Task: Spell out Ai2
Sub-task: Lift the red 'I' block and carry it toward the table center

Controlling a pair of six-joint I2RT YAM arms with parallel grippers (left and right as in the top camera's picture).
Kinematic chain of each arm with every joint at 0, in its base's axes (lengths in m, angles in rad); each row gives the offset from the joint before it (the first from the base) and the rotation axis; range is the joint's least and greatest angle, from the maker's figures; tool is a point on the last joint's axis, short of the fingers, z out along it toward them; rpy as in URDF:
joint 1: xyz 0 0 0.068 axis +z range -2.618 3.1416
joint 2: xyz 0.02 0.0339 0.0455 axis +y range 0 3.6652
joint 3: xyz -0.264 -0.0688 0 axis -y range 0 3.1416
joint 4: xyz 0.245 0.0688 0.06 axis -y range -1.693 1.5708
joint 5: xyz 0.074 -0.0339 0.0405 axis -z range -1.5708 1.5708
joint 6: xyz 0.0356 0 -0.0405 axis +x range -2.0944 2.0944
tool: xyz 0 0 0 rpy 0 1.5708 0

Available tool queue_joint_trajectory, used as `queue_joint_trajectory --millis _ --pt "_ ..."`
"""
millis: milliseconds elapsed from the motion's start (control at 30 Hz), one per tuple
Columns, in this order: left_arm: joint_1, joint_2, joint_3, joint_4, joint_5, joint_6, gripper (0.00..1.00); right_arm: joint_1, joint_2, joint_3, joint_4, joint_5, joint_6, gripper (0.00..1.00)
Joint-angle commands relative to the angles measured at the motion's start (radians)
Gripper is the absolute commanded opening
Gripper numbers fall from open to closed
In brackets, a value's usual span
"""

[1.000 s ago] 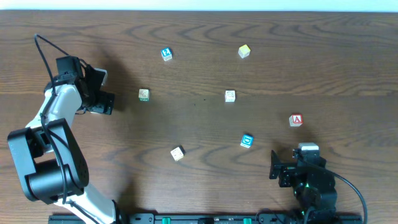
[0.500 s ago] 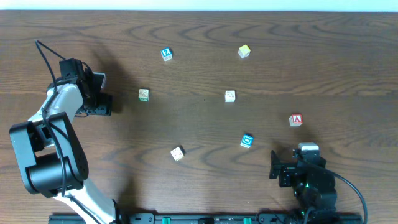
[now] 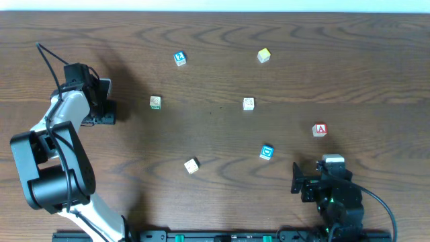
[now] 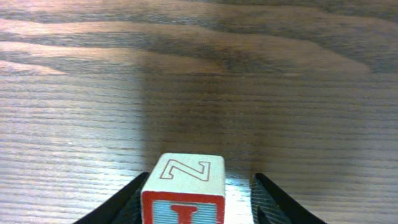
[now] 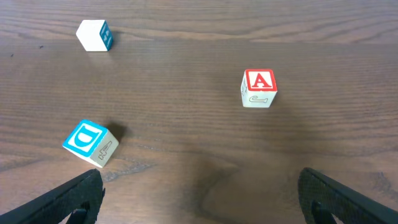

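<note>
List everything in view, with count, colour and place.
Blue blocks: 2, blue and white, one far side, one near right.
Yellow block: 1, yellow-green, far side.
Pale blocks: 3, cream, across the middle.
A block: 1, red and white, right side.
Z block: 1, cream with red letters, far left.
Table: 1, dark brown wood.
Left gripper: 1, black, open around the Z block.
Right gripper: 1, black, open, near right.

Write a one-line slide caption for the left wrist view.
Left gripper open around a letter block with Z on its top face, wood-grain table beyond.
</note>
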Motion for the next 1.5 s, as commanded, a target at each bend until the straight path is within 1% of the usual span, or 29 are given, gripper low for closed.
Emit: queue_joint_trajectory --millis 0,167,400,567,700,800,933,1000,1033,1067,1200,1267,1367,1467 --pt "0.003 0.017 0.014 0.000 -0.027 -0.019 0.46 -0.008 -0.006 -0.005 -0.003 -0.004 -0.013 0.99" --pt "0.003 0.017 0.014 0.003 -0.027 -0.023 0.41 -0.008 -0.006 -0.005 -0.003 -0.004 -0.013 0.99" --pt "0.003 0.017 0.014 0.003 -0.026 -0.043 0.39 -0.008 -0.006 -0.005 -0.003 -0.004 -0.013 0.99" --pt "0.003 0.017 0.014 0.005 -0.026 -0.049 0.33 -0.008 -0.006 -0.005 -0.003 -0.004 -0.013 0.99" --pt "0.003 0.017 0.014 0.013 -0.023 -0.090 0.28 -0.008 -0.006 -0.005 -0.003 -0.004 -0.013 0.99" --pt "0.002 0.016 0.017 0.019 0.027 -0.121 0.24 -0.008 -0.006 -0.005 -0.003 -0.005 -0.013 0.99" --pt "-0.013 0.011 0.040 0.016 0.142 -0.184 0.21 -0.008 -0.006 -0.005 -0.003 -0.004 -0.013 0.99" --pt "-0.029 0.003 0.066 -0.002 0.179 -0.211 0.16 -0.008 -0.006 -0.005 -0.003 -0.005 -0.013 0.99" --pt "-0.041 -0.002 0.085 -0.017 0.186 -0.228 0.13 -0.008 -0.006 -0.005 -0.003 -0.005 -0.013 0.99" --pt "-0.053 -0.005 0.104 -0.035 0.189 -0.241 0.06 -0.008 -0.006 -0.005 -0.003 -0.005 -0.013 0.99" --pt "-0.133 -0.022 0.206 -0.137 0.193 -0.275 0.06 -0.008 -0.006 -0.005 -0.003 -0.004 -0.013 0.99" --pt "-0.187 -0.023 0.251 -0.161 0.193 -0.290 0.06 -0.008 -0.006 -0.005 -0.003 -0.005 -0.013 0.99" --pt "-0.296 -0.023 0.285 -0.148 0.193 -0.292 0.05 -0.008 -0.006 -0.005 -0.003 -0.005 -0.013 0.99" --pt "-0.426 -0.019 0.288 -0.101 0.192 -0.309 0.06 -0.008 -0.006 -0.005 -0.003 -0.004 -0.013 0.99"
